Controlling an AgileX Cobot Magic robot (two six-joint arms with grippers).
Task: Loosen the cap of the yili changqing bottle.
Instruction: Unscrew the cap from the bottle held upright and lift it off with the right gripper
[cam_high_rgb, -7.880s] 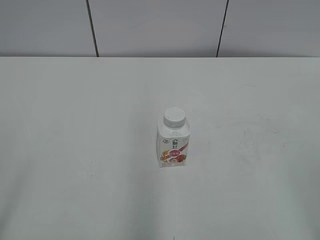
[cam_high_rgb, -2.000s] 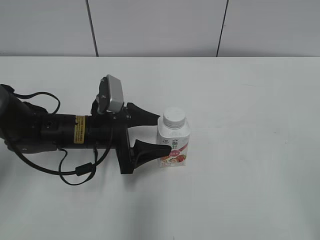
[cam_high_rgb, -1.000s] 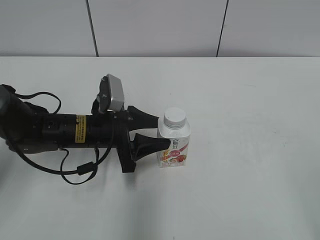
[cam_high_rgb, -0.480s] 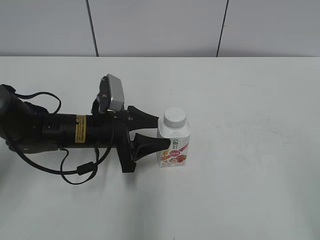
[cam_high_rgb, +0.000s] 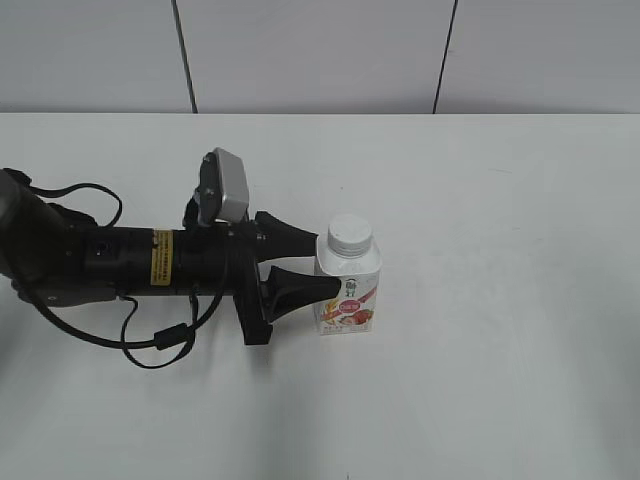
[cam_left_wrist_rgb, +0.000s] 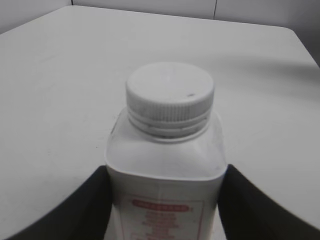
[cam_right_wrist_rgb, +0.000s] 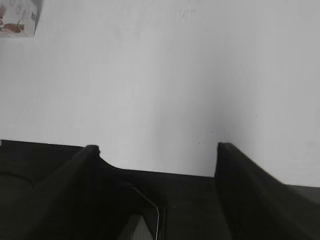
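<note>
Left gripper (cam_high_rgb: 318, 268) pinches the yili changqing bottle (cam_high_rgb: 348, 290) mid-desk — hold its body firm, bring your spread right gripper (cam_right_wrist_rgb: 155, 152) onto the cap (cam_high_rgb: 349, 234).

No legible text: bottle label (cam_high_rgb: 349, 300) print, arm's yellow sticker (cam_high_rgb: 159, 258) too small.

Lab-style test setup: bare white table (cam_high_rgb: 500, 380), plain grey panelled wall (cam_high_rgb: 310, 55) behind, nothing domestic.

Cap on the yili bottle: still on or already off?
On. The cap sits level on the neck of the bottle, upright on the table. The left gripper clamps the body only. Whether it is loosened: cannot tell.
</note>
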